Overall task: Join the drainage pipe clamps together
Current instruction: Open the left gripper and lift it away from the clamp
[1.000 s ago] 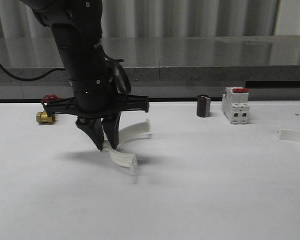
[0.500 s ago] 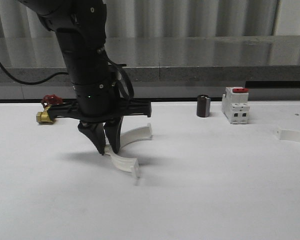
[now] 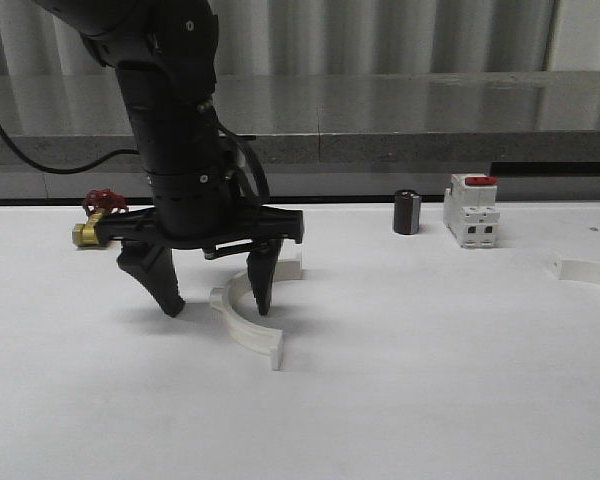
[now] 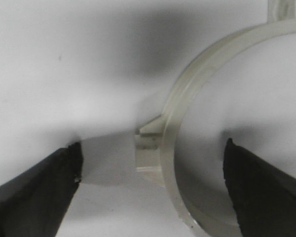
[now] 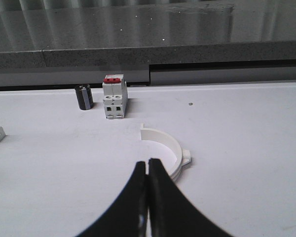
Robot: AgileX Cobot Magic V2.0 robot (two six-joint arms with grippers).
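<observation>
One white drainage pipe clamp (image 3: 245, 330) lies flat on the table, its curve opening to the right. My left gripper (image 3: 215, 305) hangs open over the clamp's left end, one finger outside the arc and one inside it. In the left wrist view that clamp (image 4: 187, 98) and its end tab (image 4: 150, 148) sit between the spread fingers (image 4: 34, 197) without touching them. The second clamp (image 3: 585, 270) lies at the far right. In the right wrist view this clamp (image 5: 165, 143) is just beyond my right gripper (image 5: 147, 163), which is shut with nothing in it.
A brass valve (image 3: 90, 232) with a red handle sits at the back left behind the left arm. A black cylinder (image 3: 407, 212) and a white switch (image 3: 471, 212) with a red top stand at the back right. A grey ledge runs behind the table.
My left gripper was shut on the clamp's left end and has opened wide. The clamp has settled flat on the table, shifted slightly.
</observation>
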